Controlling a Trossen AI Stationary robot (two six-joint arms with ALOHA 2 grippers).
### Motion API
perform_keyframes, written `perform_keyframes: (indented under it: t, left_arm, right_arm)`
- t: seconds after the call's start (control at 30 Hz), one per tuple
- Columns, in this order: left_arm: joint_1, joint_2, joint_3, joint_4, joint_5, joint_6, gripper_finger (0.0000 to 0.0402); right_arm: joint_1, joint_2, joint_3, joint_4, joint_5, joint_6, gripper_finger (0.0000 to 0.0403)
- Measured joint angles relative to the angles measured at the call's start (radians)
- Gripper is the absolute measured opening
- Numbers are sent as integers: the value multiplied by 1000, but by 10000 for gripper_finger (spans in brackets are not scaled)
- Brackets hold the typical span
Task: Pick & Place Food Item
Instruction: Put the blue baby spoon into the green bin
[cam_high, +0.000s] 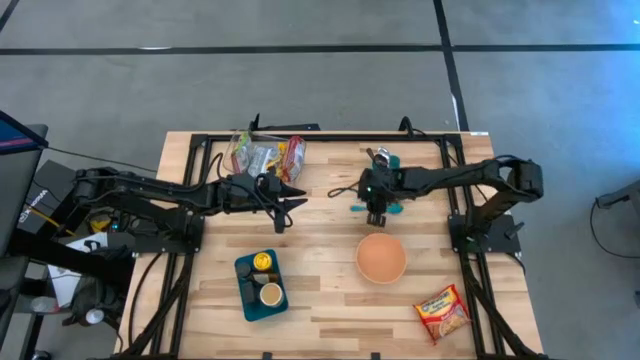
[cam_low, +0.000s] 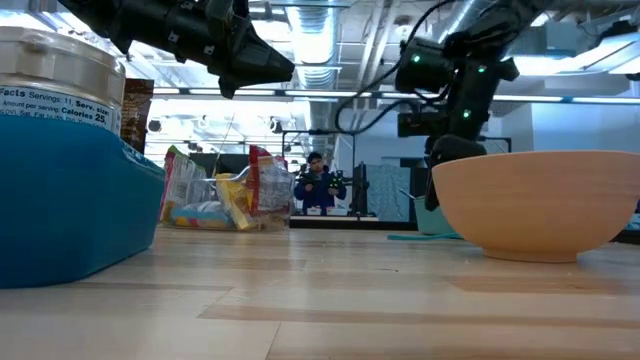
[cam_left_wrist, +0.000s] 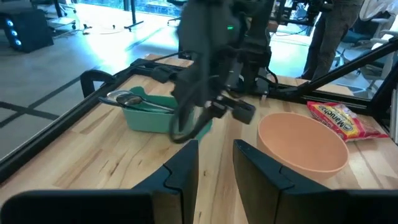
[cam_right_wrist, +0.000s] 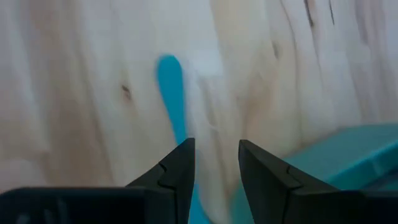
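Two grippers hang empty above the table (cam_high: 330, 300), fingers slightly apart. Left gripper (cam_high: 298, 197) is at frame centre. Right gripper (cam_high: 376, 217) points down over a blue spoon (cam_right_wrist: 171, 93), just beside the bowl (cam_high: 381, 258).

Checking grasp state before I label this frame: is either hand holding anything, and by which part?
Nothing held. Left hand is open and empty above the table; right hand is open and empty, hovering over a blue utensil handle.

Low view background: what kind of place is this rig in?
Likely an open-plan robotics lab or workshop: exposed ceiling ducts, a person among desks and equipment behind the wooden table, and a bare concrete floor marked with dark lines.
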Motion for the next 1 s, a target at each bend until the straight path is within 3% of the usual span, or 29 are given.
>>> perform_keyframes:
  t: [0.4,0.6,1.0]
  left_arm:
    - [0,0,0,0,0,3,94]
    - [0,0,0,-1,0,3,94]
    - [0,0,0,-2,0,3,94]
  right_arm:
    - [-30,161,184,-259,-24,-97,117]
    - [-30,234,214,-306,-43,-107,117]
    - [-25,221,216,-350,-45,-104,117]
